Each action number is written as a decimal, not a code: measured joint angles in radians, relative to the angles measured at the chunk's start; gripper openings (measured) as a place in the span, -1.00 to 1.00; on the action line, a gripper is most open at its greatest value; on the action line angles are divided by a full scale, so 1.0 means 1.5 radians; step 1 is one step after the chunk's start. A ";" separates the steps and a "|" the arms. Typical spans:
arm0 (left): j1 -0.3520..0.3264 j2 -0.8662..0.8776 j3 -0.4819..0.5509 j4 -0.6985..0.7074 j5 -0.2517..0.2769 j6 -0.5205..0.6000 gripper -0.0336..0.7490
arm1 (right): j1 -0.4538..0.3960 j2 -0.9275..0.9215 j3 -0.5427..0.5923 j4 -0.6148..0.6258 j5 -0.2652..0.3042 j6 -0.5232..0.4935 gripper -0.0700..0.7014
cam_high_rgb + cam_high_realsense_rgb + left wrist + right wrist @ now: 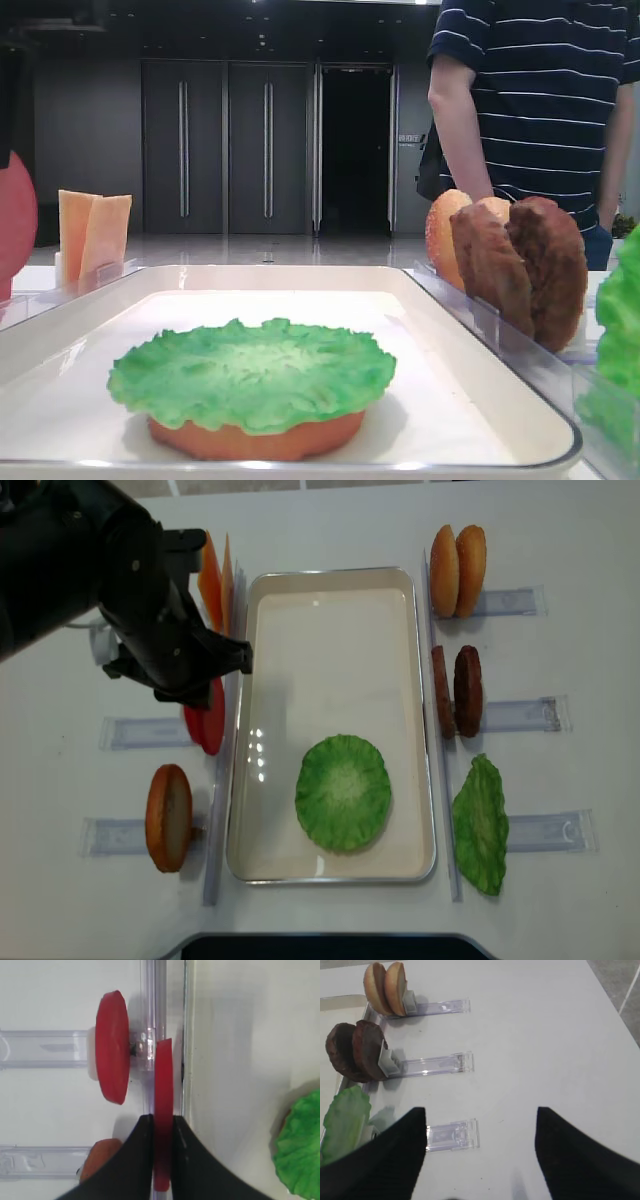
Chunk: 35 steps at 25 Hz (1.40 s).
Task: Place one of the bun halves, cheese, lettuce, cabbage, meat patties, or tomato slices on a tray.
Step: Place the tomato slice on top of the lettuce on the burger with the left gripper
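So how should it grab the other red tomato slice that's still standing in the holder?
Probably by its thin rim, with one finger on each flat face. That tomato slice stands on edge in the clear holder, so its faces point sideways and its top edge is free. Coming straight down from above looks best, the way the left end effector is shut on the near slice.

The table is lit brightly and evenly from above. In the top view, small white spots of glare are seen on the tray [330, 590] near its upper rim and along its left side. Soft, pale shadows are cast beside the meat patties [357, 1050] in the right wrist view. In the low front view, the room at the back is dark and dim, and the near rim of the tray is blurred. The black fingers [137, 1160] at the bottom of the left wrist view are seen only as dark shapes.
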 joint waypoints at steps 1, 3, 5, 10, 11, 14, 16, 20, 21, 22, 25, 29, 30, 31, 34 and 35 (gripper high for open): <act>-0.004 -0.002 0.000 -0.003 0.003 0.000 -0.77 | 0.000 0.000 0.000 0.000 0.000 0.000 0.40; -0.012 -0.008 0.000 -0.010 0.005 0.001 -0.77 | 0.000 0.000 0.000 0.000 0.000 0.000 0.40; -0.020 -0.012 0.000 -0.015 0.005 0.003 -0.77 | 0.000 0.000 0.000 0.000 0.000 0.000 0.40; -0.042 -0.026 0.000 -0.033 0.001 0.003 -0.77 | 0.000 0.000 0.000 0.000 0.000 0.000 0.40; -0.047 -0.029 0.000 -0.039 -0.002 0.003 -0.77 | 0.000 0.000 0.000 0.000 0.000 0.000 0.40; -0.059 -0.035 0.001 -0.063 -0.024 0.013 -0.77 | 0.000 0.000 0.000 0.000 0.000 0.000 0.40; -0.063 -0.040 0.007 -0.091 -0.041 0.027 -0.77 | 0.000 0.000 0.000 0.000 0.000 0.000 0.40; -0.064 -0.041 0.029 -0.152 -0.075 0.067 -0.77 | 0.000 0.000 0.000 0.000 0.000 0.000 0.40; -0.064 -0.041 0.037 -0.166 -0.082 0.074 -0.77 | 0.000 0.000 0.000 0.000 0.000 0.000 0.40; -0.064 -0.041 0.047 -0.177 -0.092 0.081 -0.77 | 0.000 0.000 0.000 0.000 0.000 0.000 0.40; -0.064 -0.041 0.070 -0.202 -0.111 0.093 -0.77 | 0.000 0.000 0.000 0.000 0.000 0.000 0.40; -0.064 -0.041 0.094 -0.263 -0.147 0.143 -0.77 | 0.000 0.000 0.000 0.000 0.000 0.000 0.40; -0.064 -0.041 0.099 -0.288 -0.159 0.163 -0.77 | 0.000 0.000 0.000 0.000 0.000 0.000 0.40; -0.064 -0.041 0.105 -0.313 -0.172 0.182 -0.77 | 0.000 0.000 0.000 0.000 0.000 0.000 0.40; -0.064 -0.041 0.115 -0.358 -0.192 0.220 -0.77 | 0.000 0.000 0.000 0.000 0.000 0.000 0.40; -0.064 -0.041 0.115 -0.369 -0.195 0.228 -0.77 | 0.000 0.000 0.000 0.000 0.000 0.000 0.40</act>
